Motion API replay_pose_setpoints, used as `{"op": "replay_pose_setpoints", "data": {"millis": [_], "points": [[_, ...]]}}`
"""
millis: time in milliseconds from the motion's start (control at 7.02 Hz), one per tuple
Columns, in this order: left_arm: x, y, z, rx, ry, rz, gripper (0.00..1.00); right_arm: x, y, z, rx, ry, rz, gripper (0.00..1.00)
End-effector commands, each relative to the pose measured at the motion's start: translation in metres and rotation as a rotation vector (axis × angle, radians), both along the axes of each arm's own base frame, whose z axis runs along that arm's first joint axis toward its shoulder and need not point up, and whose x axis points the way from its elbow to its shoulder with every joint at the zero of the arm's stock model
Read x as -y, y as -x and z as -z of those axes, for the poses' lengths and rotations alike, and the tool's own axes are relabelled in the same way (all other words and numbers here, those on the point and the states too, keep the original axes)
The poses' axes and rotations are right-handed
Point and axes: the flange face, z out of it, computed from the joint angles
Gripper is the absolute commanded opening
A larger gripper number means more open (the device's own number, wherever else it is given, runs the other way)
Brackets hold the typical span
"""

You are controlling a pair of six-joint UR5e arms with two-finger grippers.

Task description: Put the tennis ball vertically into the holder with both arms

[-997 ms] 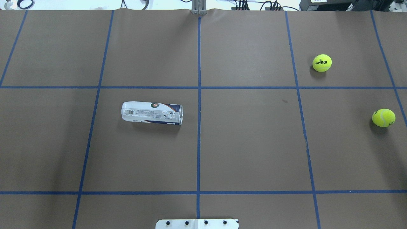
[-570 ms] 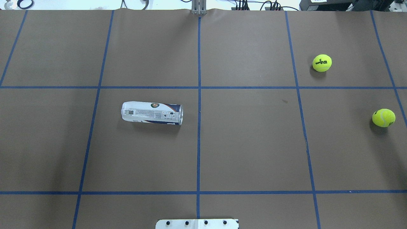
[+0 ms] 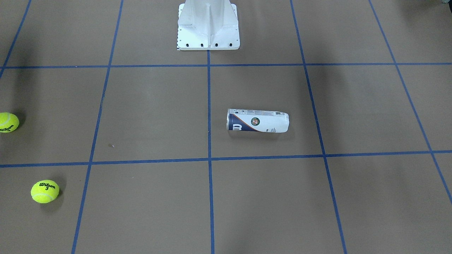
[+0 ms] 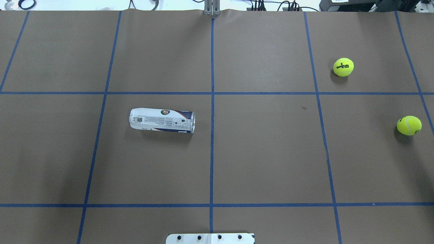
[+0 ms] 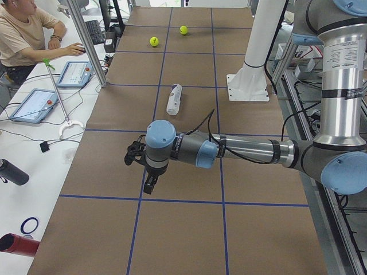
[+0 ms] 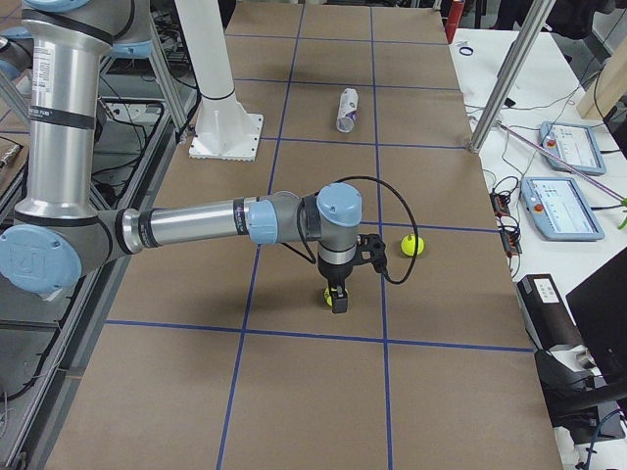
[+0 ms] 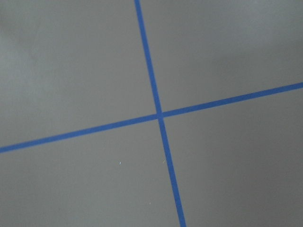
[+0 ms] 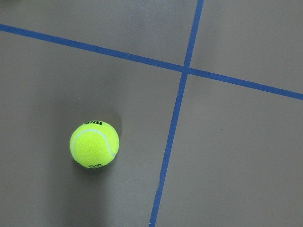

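Neither hand showed me its fingers plainly. The left hand (image 5: 149, 186) and the right hand (image 6: 337, 302) appeared only in the side views, and neither wrist camera caught a fingertip. I could not tell whether either was spread or pressed together.

The right hand hung high over the nearer tennis ball (image 4: 409, 125), which sat left of centre and low in its wrist view. The other ball (image 4: 343, 67) lay well apart from it, farther out on the bench (image 4: 271, 152). The left hand hovered over bare paper and a crossing of blue tape, well apart from the holder (image 4: 162, 120). The holder lay on its side in the left half of the bench, its silvery-rimmed end toward the centre line.

I judged nothing of the task done, and several things worried me:

- With the ball off-centre under the right hand, a straight descent could clip it with one finger and send it rolling off the bench's right edge.
- The holder was round and slick, so a pinch off its axis could spin or roll it away.
- Too hard a pinch on the thin clear wall might squash the mouth out of round.
- The ball looked a close fit for that mouth, so any tilt when the arms met could jam it on the rim or knock the holder loose.
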Motion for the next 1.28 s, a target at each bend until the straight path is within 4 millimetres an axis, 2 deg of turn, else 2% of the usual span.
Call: {"op": "replay_pose_setpoints", "data": {"millis": [0, 142, 285, 427, 570, 855, 997, 1140], "points": [[0.007, -0.006, 0.015, -0.001, -0.135, -0.009, 1.0, 0.001, 0.002, 0.001, 0.024, -0.022, 0.003, 1.0], [0.009, -0.006, 0.03, -0.002, -0.265, -0.006, 1.0, 0.001, 0.004, -0.001, 0.043, -0.016, 0.005, 1.0], [0.023, -0.014, 0.053, -0.01, -0.344, -0.005, 1.0, 0.001, 0.004, -0.003, 0.046, -0.012, 0.006, 1.0], [0.037, -0.016, 0.077, -0.06, -0.302, 0.072, 1.0, 0.001, 0.004, -0.004, 0.046, -0.009, 0.006, 1.0], [0.041, -0.029, 0.088, -0.092, -0.338, 0.086, 1.0, 0.001, 0.004, -0.005, 0.046, -0.008, 0.005, 1.0], [0.049, -0.041, 0.09, -0.107, -0.385, 0.062, 1.0, 0.0, 0.004, -0.01, 0.048, 0.001, 0.007, 1.0], [0.05, -0.061, 0.092, -0.126, -0.392, 0.025, 1.0, 0.0, 0.004, -0.01, 0.048, 0.002, 0.007, 1.0], [0.058, -0.111, 0.113, -0.153, -0.42, -0.063, 1.0, 0.0, 0.004, -0.01, 0.048, 0.001, 0.007, 1.0]]}}
